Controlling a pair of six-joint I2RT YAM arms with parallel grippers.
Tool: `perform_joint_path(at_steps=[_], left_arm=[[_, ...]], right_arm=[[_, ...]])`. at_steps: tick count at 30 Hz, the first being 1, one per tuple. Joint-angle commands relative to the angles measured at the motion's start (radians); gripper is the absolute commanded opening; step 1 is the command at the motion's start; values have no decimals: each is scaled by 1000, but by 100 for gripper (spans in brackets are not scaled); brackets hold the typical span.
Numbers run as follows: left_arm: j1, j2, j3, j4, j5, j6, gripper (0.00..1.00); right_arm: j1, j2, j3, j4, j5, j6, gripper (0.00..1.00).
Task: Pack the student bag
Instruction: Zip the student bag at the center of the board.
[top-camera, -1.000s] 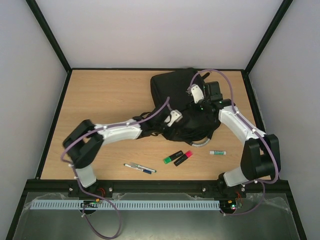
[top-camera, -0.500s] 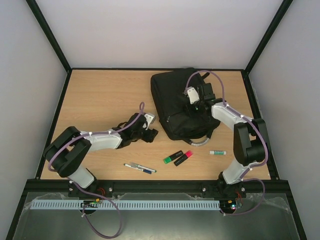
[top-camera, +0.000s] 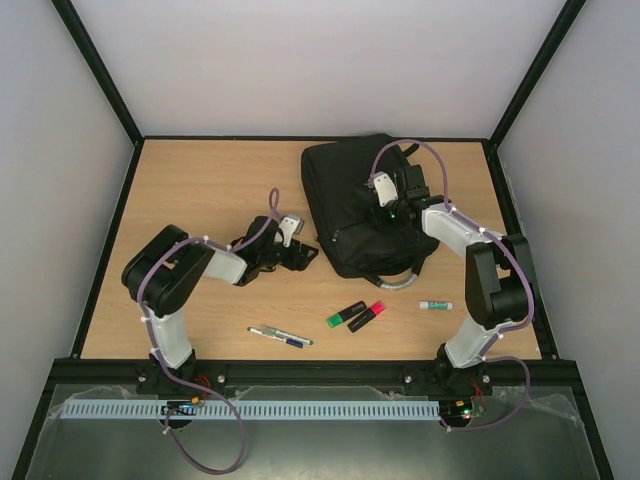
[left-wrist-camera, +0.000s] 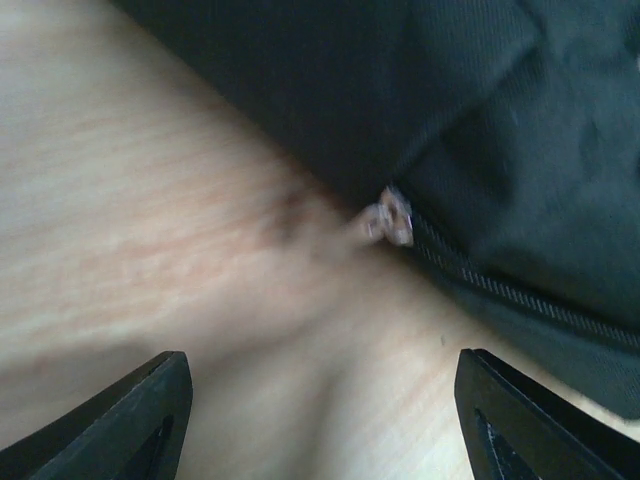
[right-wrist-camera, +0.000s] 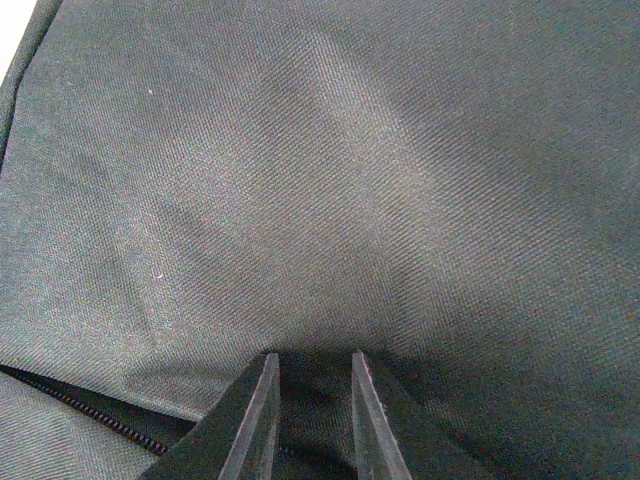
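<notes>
The student bag (top-camera: 350, 200), big, black and soft, lies flat at the back middle of the table. Its grey loop handle (top-camera: 402, 285) sticks out at the near edge. My right gripper (top-camera: 393, 207) sits on top of the bag, and in the right wrist view its fingers (right-wrist-camera: 258, 420) stand close together, pinching a fold of the bag's fabric (right-wrist-camera: 330, 200). My left gripper (top-camera: 303, 257) hovers low over the wood just left of the bag, wide open and empty. In the left wrist view the bag's corner (left-wrist-camera: 520, 120) and a metal zipper pull (left-wrist-camera: 388, 217) lie ahead of the fingers (left-wrist-camera: 120, 430).
On the wood in front of the bag lie a green highlighter (top-camera: 345, 314), a pink highlighter (top-camera: 367, 315), a small white stick with a green cap (top-camera: 435, 305) and two pens (top-camera: 280, 336). Black frame rails border the table.
My left arm has pulled back from the bag to the left and folded in. The bag, bunched up before, now lies flat. The right gripper stays on the bag.
</notes>
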Motion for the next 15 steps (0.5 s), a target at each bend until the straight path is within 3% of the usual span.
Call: perform_joint_path(at_steps=[1, 6, 11, 15], left_arm=[[21, 87, 84, 115, 74, 36, 74], [30, 174, 157, 168, 205, 68, 71], [35, 172, 155, 158, 250, 105, 56], [35, 126, 103, 175, 245, 110, 38]], right_arm=[[-2, 60, -41, -108, 35, 15, 20], [-2, 58, -47, -113, 31, 13, 20], [-1, 60, -47, -113, 36, 12, 20], [-2, 64, -48, -112, 36, 9, 20]])
